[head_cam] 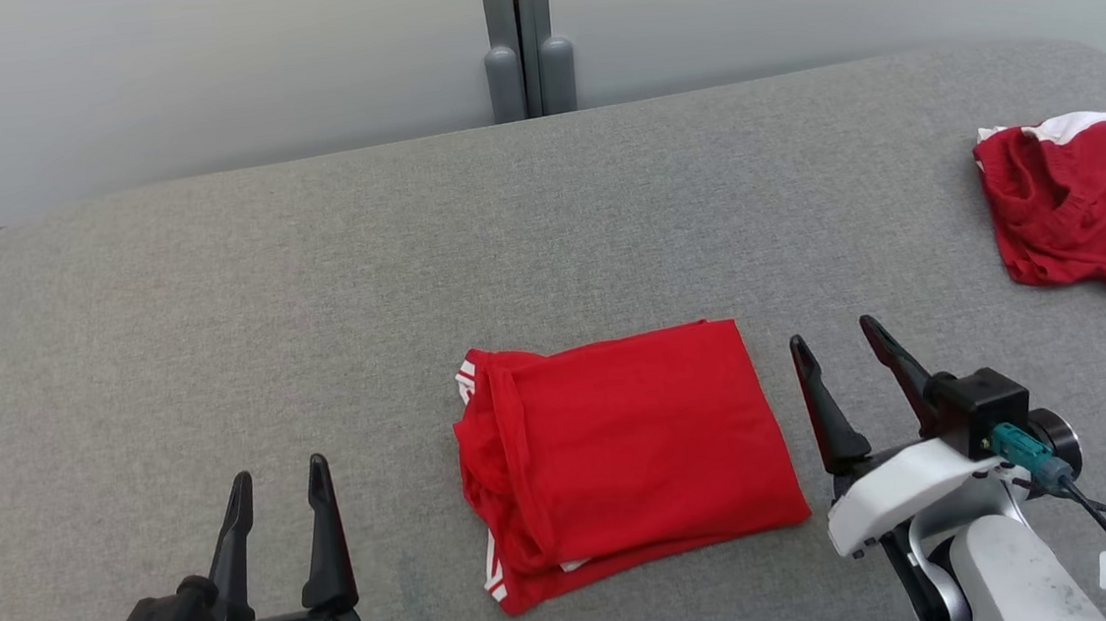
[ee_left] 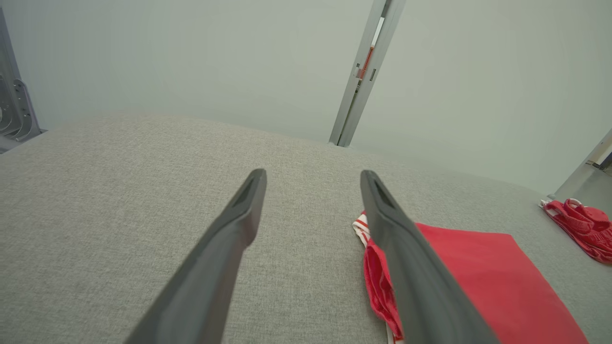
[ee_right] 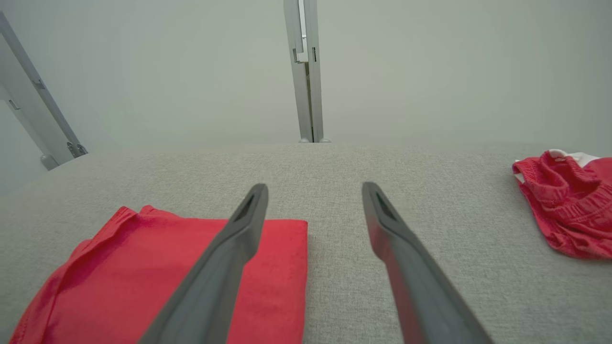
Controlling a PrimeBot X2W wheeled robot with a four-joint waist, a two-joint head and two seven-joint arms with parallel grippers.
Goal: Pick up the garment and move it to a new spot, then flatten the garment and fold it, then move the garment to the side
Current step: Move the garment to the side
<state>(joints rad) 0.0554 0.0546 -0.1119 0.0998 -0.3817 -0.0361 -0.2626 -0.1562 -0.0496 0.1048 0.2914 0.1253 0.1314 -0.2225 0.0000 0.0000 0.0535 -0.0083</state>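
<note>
Head view: folded red fabric garment (head_cam: 624,463) lies flat on grey cloth-covered bench (head_cam: 313,270). Left gripper (head_cam: 279,470) left of it, right gripper (head_cam: 832,331) just right; both jaws apart, empty.

Bright even light, soft shadows, wide-angle wrist distortion

Counter (head_cam: 313,270): covered in grey woven cloth, matt, fine rough grain.
Folded garment (head_cam: 624,463): thin red cloth, smooth, faint sheen, white striped trim.
Second garment (head_cam: 1088,209): red cloth, matt, gathered ribbed waistband.
Left tool (head_cam: 279,468) and right tool (head_cam: 833,331): dark matt plastic.
Right wrist housing (head_cam: 908,495): smooth white plastic, slightly glossy.
Post (head_cam: 519,37): grey metal, satin finish.
</note>
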